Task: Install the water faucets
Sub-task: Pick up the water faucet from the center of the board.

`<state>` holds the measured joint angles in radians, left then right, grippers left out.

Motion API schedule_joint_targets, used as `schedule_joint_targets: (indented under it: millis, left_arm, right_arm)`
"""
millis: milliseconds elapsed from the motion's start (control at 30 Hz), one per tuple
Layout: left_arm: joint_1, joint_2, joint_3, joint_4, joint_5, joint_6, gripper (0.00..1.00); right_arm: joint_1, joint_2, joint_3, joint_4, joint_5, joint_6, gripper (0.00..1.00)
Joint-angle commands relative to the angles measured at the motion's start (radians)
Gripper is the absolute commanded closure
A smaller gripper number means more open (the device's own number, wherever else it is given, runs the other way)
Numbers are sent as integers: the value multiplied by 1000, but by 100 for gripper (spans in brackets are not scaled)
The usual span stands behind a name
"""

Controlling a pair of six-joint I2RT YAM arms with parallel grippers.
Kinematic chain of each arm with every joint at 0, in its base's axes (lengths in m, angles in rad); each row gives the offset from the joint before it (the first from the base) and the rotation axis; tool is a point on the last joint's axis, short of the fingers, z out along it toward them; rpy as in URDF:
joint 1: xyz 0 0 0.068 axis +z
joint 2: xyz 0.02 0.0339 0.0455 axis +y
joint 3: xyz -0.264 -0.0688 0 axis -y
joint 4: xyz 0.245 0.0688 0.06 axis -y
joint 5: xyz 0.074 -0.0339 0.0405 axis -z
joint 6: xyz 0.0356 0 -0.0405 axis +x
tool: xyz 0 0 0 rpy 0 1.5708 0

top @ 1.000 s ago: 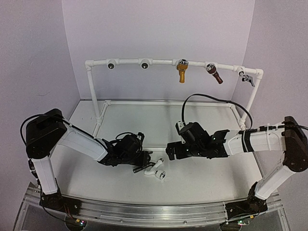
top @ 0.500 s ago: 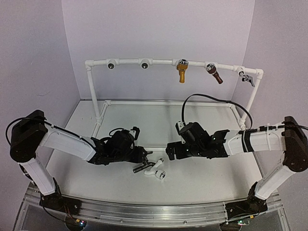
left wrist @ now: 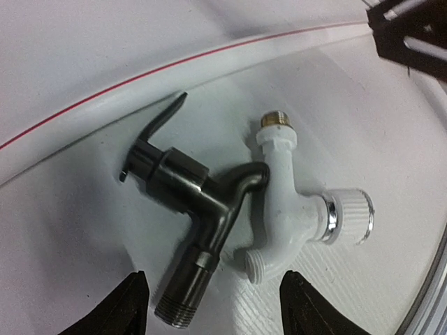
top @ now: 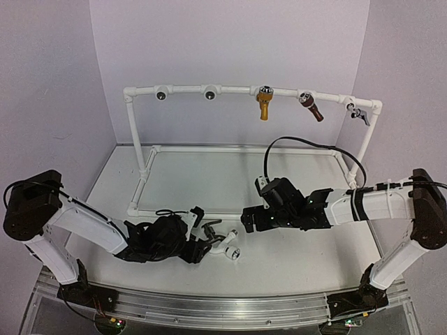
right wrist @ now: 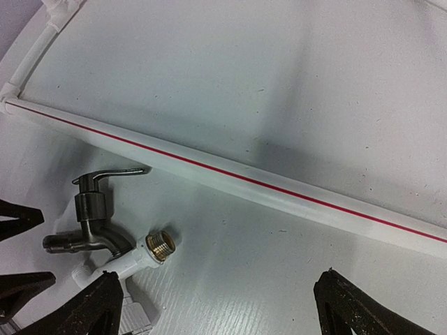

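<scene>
Left gripper has swung down and back toward the near edge, jaws spread and empty. It now faces the black faucet and white faucet, which lie touching on the table beside the pipe. Neither is fitted yet, so we expect a grasp next.
</scene>
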<state>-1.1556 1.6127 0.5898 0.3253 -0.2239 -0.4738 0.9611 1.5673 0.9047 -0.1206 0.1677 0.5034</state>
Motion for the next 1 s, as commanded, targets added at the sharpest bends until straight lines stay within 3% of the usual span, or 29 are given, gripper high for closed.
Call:
schedule_joint_targets:
  millis: [0, 533, 733, 867, 967]
  left_arm:
    - [-34, -18, -51, 81, -41, 141, 37]
    - [-41, 160, 12, 124, -145, 224, 44]
    - [-49, 156, 17, 119, -160, 232, 65]
    - [-48, 140, 20, 106, -181, 226, 87]
    - [-49, 130, 30, 83, -182, 219, 99]
  right_arm:
    - [8, -17, 8, 18, 19, 9, 2]
    - [7, -12, 19, 21, 15, 7, 2]
    - [8, -10, 20, 24, 14, 6, 2]
    - [9, -12, 19, 24, 17, 5, 2]
    - [8, -13, 20, 24, 18, 4, 2]
